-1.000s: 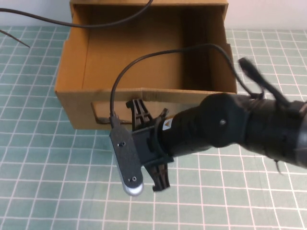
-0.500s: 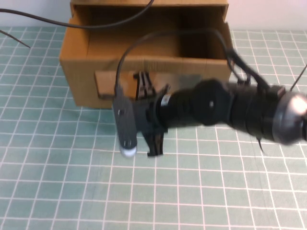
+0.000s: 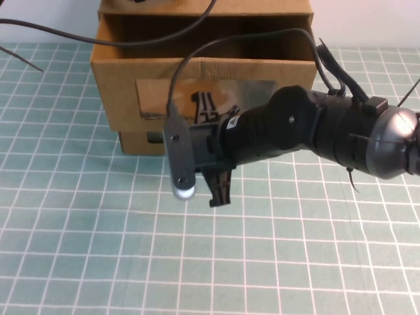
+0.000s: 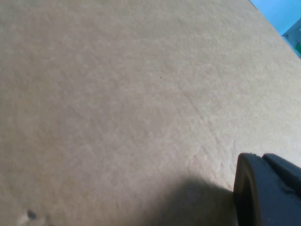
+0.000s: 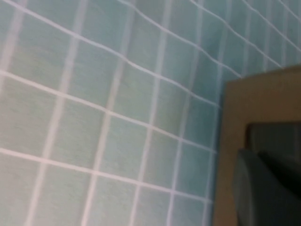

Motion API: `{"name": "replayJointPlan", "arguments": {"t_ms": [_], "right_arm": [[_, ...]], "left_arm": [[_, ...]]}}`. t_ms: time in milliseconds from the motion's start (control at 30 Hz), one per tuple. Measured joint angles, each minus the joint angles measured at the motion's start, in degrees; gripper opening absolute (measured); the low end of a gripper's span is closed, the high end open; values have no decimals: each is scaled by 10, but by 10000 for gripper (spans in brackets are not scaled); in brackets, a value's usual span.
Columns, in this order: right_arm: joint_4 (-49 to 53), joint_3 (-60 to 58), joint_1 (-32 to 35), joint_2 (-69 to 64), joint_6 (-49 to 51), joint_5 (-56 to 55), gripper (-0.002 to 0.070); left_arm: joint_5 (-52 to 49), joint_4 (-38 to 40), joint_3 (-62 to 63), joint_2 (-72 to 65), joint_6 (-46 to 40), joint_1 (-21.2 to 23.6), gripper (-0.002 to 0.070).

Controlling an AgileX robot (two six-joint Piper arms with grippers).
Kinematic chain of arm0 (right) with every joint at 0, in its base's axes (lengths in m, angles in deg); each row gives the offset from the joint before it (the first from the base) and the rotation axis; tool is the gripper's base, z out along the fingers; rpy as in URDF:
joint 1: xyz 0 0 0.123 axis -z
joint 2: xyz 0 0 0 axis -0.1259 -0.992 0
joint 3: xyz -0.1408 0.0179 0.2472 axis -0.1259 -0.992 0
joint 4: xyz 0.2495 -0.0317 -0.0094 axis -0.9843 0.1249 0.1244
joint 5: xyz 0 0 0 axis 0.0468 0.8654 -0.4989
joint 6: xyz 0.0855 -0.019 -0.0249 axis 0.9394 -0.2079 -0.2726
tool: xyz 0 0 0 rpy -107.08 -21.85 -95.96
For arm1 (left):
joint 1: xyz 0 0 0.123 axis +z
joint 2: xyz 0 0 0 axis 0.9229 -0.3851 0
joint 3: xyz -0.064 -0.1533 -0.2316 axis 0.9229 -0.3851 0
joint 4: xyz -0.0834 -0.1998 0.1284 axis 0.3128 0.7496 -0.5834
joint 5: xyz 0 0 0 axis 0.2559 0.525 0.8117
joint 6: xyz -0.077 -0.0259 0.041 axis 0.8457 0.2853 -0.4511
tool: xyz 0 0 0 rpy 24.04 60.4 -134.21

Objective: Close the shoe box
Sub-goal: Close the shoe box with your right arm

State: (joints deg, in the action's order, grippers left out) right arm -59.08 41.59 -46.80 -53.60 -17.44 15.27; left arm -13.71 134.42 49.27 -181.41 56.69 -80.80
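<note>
Drawer further in than a second ago, right gripper against its front.

The shoe box (image 3: 197, 85) sits at twelve o'clock on the green gridded mat (image 3: 79, 249); its drawer front with the clear window (image 3: 197, 95) now stands much nearer the outer sleeve than a second ago, leaving only a narrow strip of open interior. The right gripper (image 3: 213, 147) reaches in from three o'clock, pressed at the drawer front just below the window, further back than before; its fingers are closed. The left gripper (image 4: 268, 190) shows only as a dark edge right beside plain cardboard in its wrist view, likewise closed.
</note>
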Motion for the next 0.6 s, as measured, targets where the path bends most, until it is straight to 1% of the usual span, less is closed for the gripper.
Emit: {"name": "replayJointPlan", "arguments": {"t_ms": [67, 167, 433, 600], "right_arm": [[3, 0, -10, 10, 0, 16, -14], [4, -3, -26, 31, 0, 8, -14], [4, -5, -33, 48, 0, -53, -14], [1, -5, -29, 26, 0, -126, -14]], "left_arm": [[0, 0, 0, 0, 0, 0, -4], [0, 0, 0, 0, 0, 0, -4], [-1, 0, 0, -1, 0, 0, -4], [-2, 0, 0, -1, 0, 0, -4]]}}
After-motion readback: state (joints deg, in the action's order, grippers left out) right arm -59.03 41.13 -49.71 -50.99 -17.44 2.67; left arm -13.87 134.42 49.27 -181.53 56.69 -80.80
